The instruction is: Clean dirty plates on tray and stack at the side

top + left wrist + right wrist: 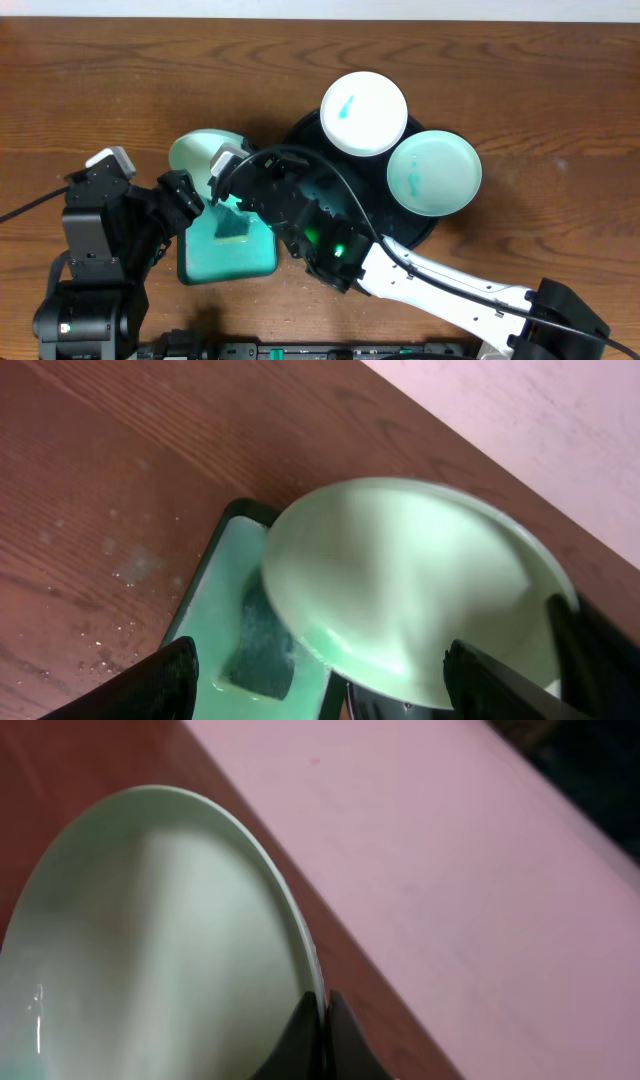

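Observation:
My right gripper is shut on the rim of a pale mint green plate and holds it tilted above the table, left of the black tray. The right wrist view shows the fingers pinching the plate's edge. In the left wrist view the plate hangs over the teal sponge tray and its dark sponge. My left gripper is open and empty just beside the plate. A white plate and a mint plate, both with teal smears, rest on the black tray.
The teal rectangular sponge tray sits at the front left with the sponge in it. Both arms crowd the space above it. A pink floor lies beyond the table's far edge. Water drops mark the wood.

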`<action>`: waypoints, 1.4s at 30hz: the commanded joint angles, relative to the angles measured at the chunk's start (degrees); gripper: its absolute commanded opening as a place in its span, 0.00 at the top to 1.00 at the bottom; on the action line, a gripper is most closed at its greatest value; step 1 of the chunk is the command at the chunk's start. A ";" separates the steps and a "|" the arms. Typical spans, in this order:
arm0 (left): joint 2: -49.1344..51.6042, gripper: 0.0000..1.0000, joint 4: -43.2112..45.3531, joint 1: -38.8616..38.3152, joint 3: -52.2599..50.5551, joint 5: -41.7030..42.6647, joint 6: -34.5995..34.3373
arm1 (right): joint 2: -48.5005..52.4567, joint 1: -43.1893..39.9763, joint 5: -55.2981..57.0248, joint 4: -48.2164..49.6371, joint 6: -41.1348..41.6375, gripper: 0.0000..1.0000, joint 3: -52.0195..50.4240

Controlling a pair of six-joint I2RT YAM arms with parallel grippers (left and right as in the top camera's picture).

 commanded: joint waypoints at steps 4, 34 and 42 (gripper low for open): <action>0.11 0.21 -0.02 0.20 1.16 0.33 0.35 | -1.27 0.68 7.65 4.92 -7.61 0.99 0.61; 0.11 0.21 -0.02 0.20 1.16 0.33 0.35 | -1.29 1.49 8.37 10.14 -20.87 0.99 0.61; 0.11 0.21 -0.02 0.20 1.16 0.33 0.35 | -1.29 1.49 8.37 10.27 -20.87 0.99 0.61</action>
